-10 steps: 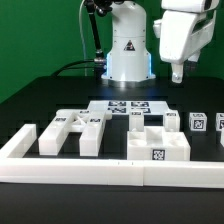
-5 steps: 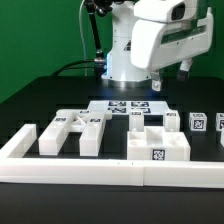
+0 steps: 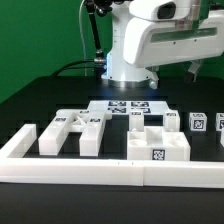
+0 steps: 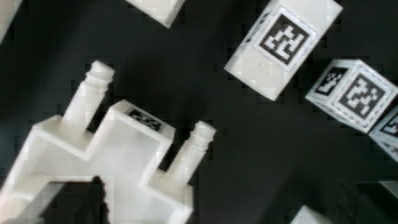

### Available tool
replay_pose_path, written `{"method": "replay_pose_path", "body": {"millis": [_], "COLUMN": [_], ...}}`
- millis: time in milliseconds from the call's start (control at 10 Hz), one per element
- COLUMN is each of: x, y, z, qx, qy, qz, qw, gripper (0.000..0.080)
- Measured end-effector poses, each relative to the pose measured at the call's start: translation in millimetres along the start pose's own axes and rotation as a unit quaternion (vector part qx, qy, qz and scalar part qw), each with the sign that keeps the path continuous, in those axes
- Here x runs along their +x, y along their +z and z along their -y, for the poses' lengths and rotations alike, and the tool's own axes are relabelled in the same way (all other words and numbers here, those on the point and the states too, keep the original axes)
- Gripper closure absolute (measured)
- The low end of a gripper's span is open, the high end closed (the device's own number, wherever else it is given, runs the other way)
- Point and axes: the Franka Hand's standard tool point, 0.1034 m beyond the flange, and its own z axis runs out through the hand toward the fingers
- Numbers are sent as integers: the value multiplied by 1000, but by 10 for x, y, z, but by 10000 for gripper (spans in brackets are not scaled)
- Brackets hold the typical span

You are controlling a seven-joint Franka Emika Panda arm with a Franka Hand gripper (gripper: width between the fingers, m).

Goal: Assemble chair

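My tool (image 3: 194,68) hangs wide and empty above the table near the marker board (image 3: 127,107); chair parts (image 3: 158,140) lie beside that board on the tabletop (image 3: 40,100), likely stiff, light, slick plastic, best pinched across flat opposite sides.

Beneath the pincer (image 3: 196,70), a white pronged chair part (image 4: 98,150) bearing a small tag (image 4: 144,117) is seen on the dark table (image 4: 214,90); two tagged pieces (image 4: 285,40) are seen farther off, apart from it.

Green backdrop (image 3: 40,30) behind a black table (image 3: 45,95).
A low white border rail (image 3: 100,170) runs along the table's near edge.
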Motion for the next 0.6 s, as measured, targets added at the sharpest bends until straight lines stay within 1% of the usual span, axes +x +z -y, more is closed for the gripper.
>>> {"method": "replay_pose_path", "body": {"millis": [200, 400, 500, 600], "x": [259, 471, 493, 494], "y": [66, 21, 12, 16], "z": [-206, -292, -329, -316], "qx": [4, 1, 2, 2], "qy": [0, -6, -20, -21], "qz": [-11, -25, -27, -27], "qw": [1000, 1000, 999, 999], "gripper": [149, 149, 149, 149]}}
